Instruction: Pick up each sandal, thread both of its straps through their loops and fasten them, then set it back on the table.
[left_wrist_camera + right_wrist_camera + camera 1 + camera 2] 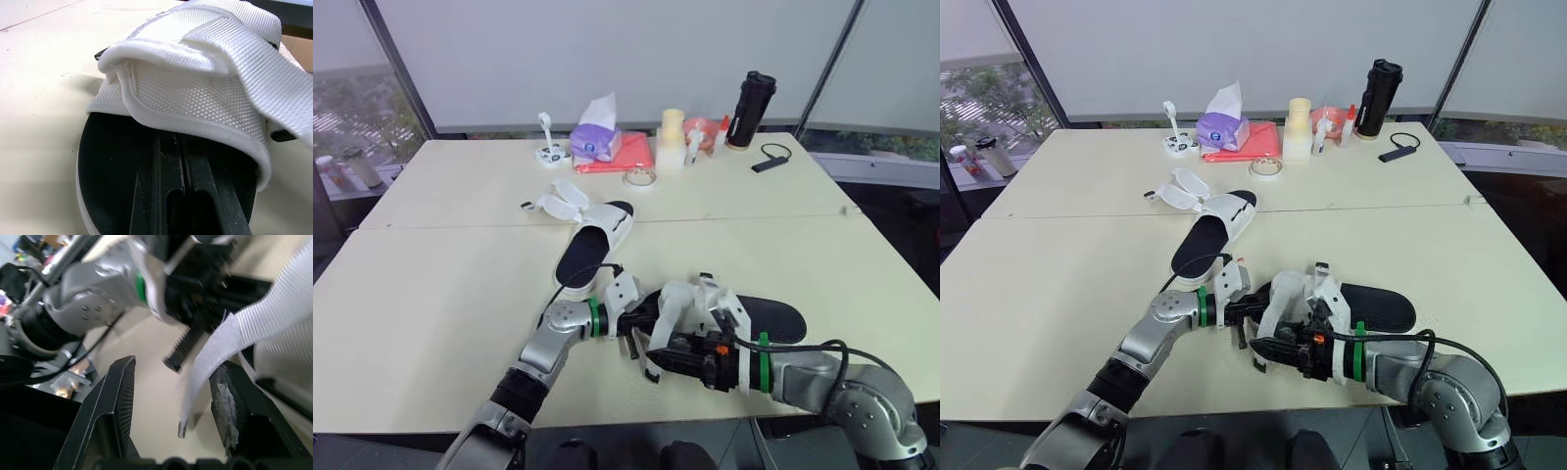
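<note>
At the near edge of the table (pixel 421 294), the near sandal (pixel 771 319) is between both grippers with one white strap (pixel 222 345) hanging loose, so its fastening looks unfinished. The left gripper (pixel 178 147) has its fingers together, slid under the mesh upper. The right gripper (pixel 176 367) has its fingers apart, the strap dangling between them close by one pad. Farther off, mid-table, the far sandal (pixel 592 245) lies with its straps splayed open, apparently yet to be done

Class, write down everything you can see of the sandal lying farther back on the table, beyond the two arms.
The far sandal lies flat, sole down, on the cream table, across the seam between its two tops. It has a black footbed, a white sole edge and white straps, unfastened and splayed out at its far end. Only the table touches it.
</note>
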Controlling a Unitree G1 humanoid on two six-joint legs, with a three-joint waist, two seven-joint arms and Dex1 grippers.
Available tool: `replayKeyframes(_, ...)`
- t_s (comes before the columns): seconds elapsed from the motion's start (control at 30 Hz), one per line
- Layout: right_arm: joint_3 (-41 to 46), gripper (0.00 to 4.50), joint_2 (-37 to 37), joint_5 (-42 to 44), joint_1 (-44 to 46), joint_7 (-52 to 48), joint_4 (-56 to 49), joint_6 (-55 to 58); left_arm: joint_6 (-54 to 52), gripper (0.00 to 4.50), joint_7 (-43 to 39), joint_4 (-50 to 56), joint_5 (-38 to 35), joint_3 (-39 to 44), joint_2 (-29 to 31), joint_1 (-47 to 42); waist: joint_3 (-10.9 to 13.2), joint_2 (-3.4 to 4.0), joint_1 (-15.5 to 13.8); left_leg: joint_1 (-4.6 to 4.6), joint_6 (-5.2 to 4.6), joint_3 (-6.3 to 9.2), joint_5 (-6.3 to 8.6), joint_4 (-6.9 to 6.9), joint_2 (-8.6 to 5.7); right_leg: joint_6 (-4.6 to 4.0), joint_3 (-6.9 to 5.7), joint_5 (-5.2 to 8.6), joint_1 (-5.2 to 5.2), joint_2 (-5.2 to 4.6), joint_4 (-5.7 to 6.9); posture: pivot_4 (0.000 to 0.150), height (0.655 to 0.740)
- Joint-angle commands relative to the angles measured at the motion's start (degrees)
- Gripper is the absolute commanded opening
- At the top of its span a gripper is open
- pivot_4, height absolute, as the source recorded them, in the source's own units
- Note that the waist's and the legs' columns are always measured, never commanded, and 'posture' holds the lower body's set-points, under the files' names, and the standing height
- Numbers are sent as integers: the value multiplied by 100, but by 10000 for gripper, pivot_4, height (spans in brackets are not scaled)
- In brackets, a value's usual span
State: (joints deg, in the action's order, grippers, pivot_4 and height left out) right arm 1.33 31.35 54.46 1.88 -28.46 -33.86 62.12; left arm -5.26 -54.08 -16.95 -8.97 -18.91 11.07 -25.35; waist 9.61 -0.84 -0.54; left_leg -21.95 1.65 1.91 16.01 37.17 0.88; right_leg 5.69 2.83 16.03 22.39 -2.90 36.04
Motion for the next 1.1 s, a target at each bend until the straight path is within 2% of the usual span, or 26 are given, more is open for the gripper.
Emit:
replayKeyframes(0.03, -46, 6559, -134, -77, -79, 147, -121, -174, -244, 0, 151, -618, 325, -104, 158, 260, -2, -3, 1, 0, 0, 0, 0, 0, 0, 0, 0, 0, 0, 0, 0, 1500, 7400)
replayKeyframes(0.07, -58, 2238, -150, -85, -95, 173, -119, -184, -249, 0, 147, -619, 321, -103, 157, 261, -3, -3, 1, 0, 0, 0, 0, 0, 1, 0, 0, 0, 0, 0, 0, 1500, 7400)
replayKeyframes(0.1, -79, 1006, -154, -106, -111, 170, -129, -208, -248, 0, 146, -619, 321, -102, 157, 260, -3, -3, 1, 0, 0, 0, 0, 0, 1, 0, 0, 0, 1, 0, 0, 1500, 7400)
replayKeyframes(0.27, -41, 1006, -215, -46, -159, 218, -142, -248, -233, 0, 141, -629, 331, -110, 162, 254, -5, -6, 0, -2, 0, 1, 0, -1, 2, 0, 0, 0, 2, 0, -1, 1500, 7400)
replayKeyframes(0.33, 188, 1006, 17, 287, -128, 59, -383, -131, -226, 0, 154, -647, 339, -107, 162, 252, -5, -6, 0, -4, 0, 0, 0, 0, 2, 0, 0, 0, 3, 0, -1, 1500, 7400)
replayKeyframes(0.47, 922, 1006, 523, 1396, 731, -47, -250, 72, -238, 0, 150, -678, 326, -104, 144, 248, -5, -6, 3, -8, 0, 0, 0, 3, 1, 0, 0, 0, 5, -2, -1, 1500, 7400)
replayKeyframes(0.63, 919, 1006, 1086, 1835, 1659, -504, 458, 392, -167, 0, 169, -821, 357, -129, 82, 155, -13, -17, -16, -17, 0, 8, 0, -1, 5, -3, -8, -1, 8, 1, -10, 1500, 7400)
replayKeyframes(0.83, 45, 1006, 1679, 892, 2462, -1859, 1560, 291, -129, 0, 228, -861, 361, -105, 75, 142, -14, -16, -18, -26, -1, 4, 0, 6, -2, -5, -7, -3, 11, -14, -15, 1500, 7400)
replayKeyframes(1.1, -924, 1006, 1863, -640, 3111, -3341, 2676, -636, -220, 0, 333, -620, 329, -16, 205, 378, -16, -9, -3, -27, 0, -1, 0, 2, -4, -5, -8, -4, 16, -38, -17, 1500, 7400)
